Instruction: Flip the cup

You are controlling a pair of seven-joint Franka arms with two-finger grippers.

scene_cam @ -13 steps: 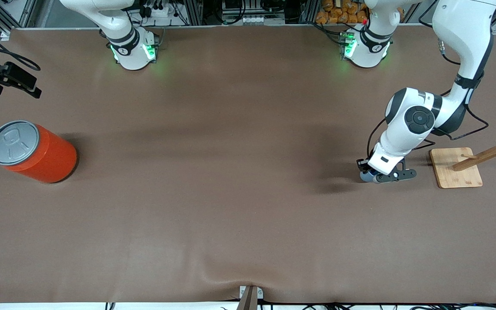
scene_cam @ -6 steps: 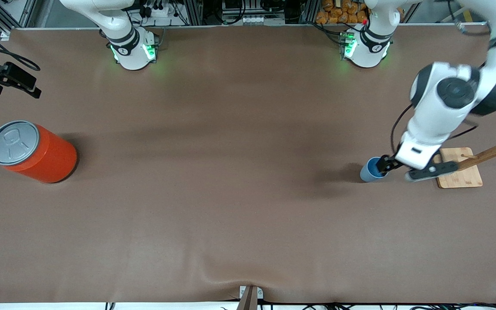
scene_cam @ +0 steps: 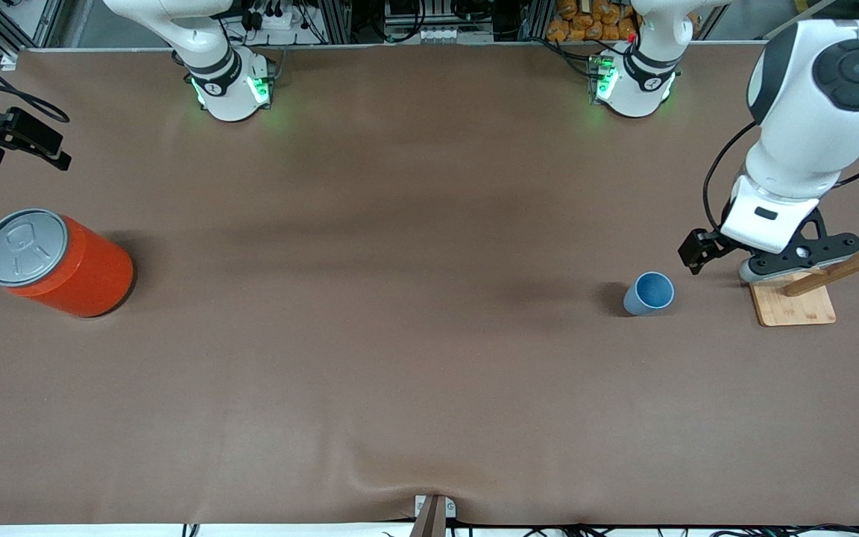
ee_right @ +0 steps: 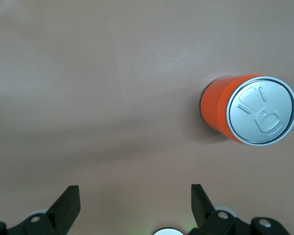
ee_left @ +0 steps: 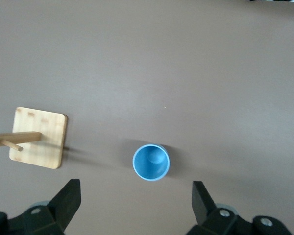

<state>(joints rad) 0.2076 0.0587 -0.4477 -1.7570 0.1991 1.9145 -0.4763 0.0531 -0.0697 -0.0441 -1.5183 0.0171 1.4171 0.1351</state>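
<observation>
Lifted off the cup [scene_cam: 649, 294], left end effector [scene_cam: 765, 261] hangs wide open over the wooden rack [scene_cam: 795, 298]. Cup stands upright, empty, beside it. Orange can [scene_cam: 57, 262] sits well apart; right end effector [ee_right: 134, 208] waits, spread.

The wooden rack [scene_cam: 839, 267] is cut off by the front view's edge and partly hidden by the left arm.

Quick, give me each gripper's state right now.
Left gripper: open, holding nothing, up over the table by the cup.
Right gripper: open, empty, waiting.
</observation>
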